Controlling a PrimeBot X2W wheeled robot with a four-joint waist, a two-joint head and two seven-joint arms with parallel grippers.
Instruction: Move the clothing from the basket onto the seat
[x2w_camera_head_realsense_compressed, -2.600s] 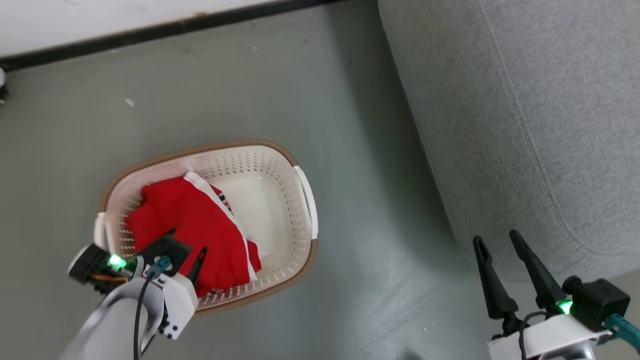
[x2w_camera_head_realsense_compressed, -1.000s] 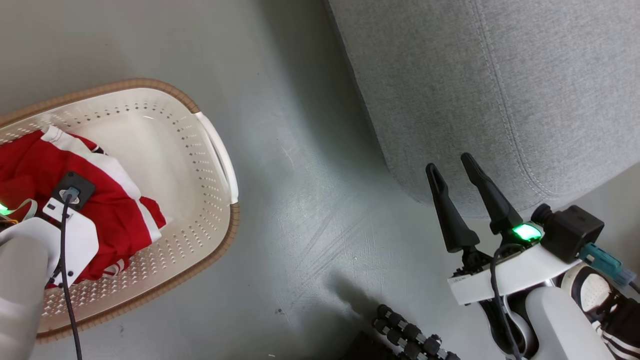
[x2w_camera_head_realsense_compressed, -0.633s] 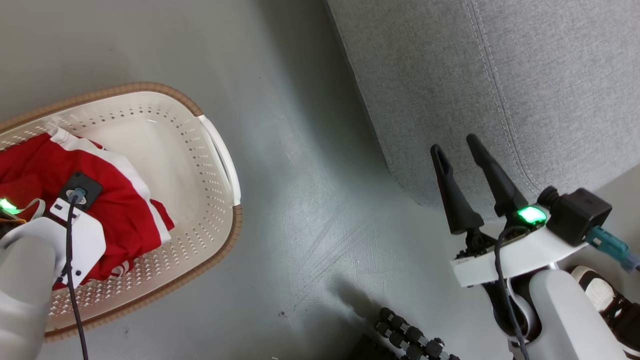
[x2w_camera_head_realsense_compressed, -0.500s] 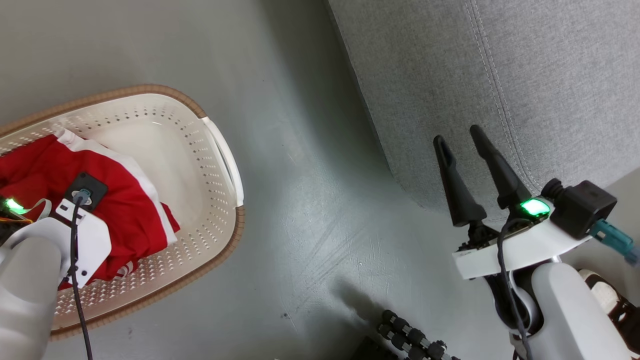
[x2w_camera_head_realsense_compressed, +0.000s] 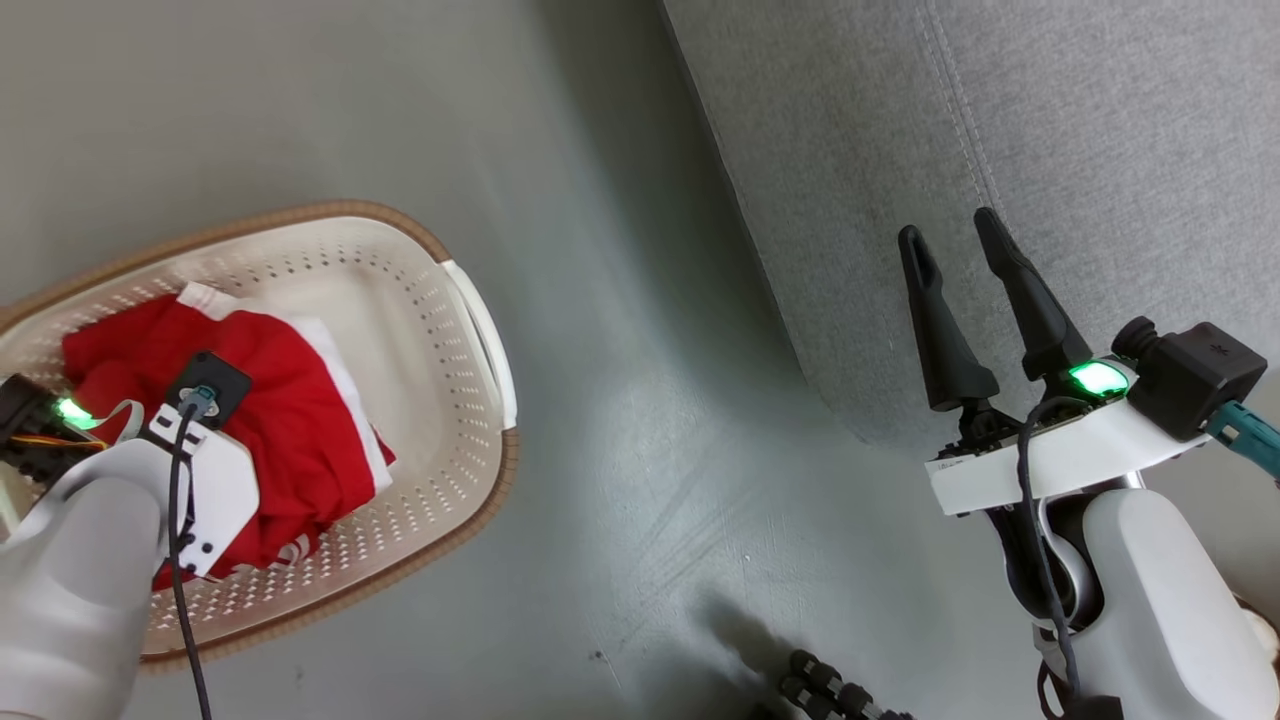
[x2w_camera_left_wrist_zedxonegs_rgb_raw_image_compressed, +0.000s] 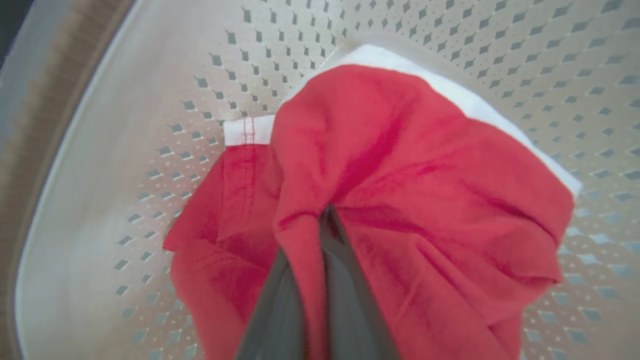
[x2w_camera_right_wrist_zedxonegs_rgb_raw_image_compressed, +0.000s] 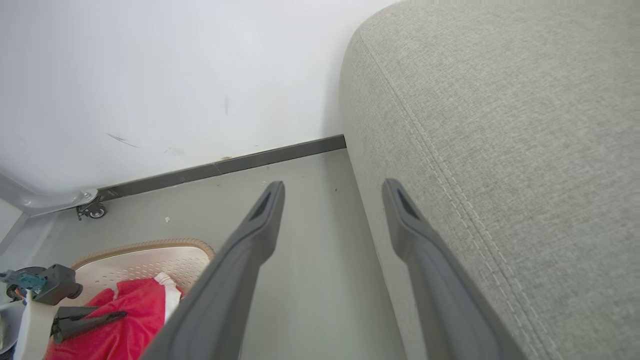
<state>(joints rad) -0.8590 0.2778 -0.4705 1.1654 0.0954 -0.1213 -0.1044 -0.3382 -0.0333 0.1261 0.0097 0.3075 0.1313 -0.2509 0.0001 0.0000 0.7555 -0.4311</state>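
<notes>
Left gripper (x2w_camera_left_wrist_zedxonegs_rgb_raw_image_compressed: 326, 216), fingers pinched tight on a fold of the red clothing (x2w_camera_left_wrist_zedxonegs_rgb_raw_image_compressed: 410, 170), down in the basket (x2w_camera_left_wrist_zedxonegs_rgb_raw_image_compressed: 90, 165) on the floor (x2w_camera_head_realsense_compressed: 620, 350). Right gripper (x2w_camera_head_realsense_compressed: 948, 226), fingers spread wide and empty, hovers at the edge of the grey seat (x2w_camera_head_realsense_compressed: 1120, 110).

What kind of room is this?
Likely a living-room corner, perhaps staged: a grey upholstered seat, a laundry basket of red clothing on a plain grey floor, and a bare white wall with dark skirting.
</notes>
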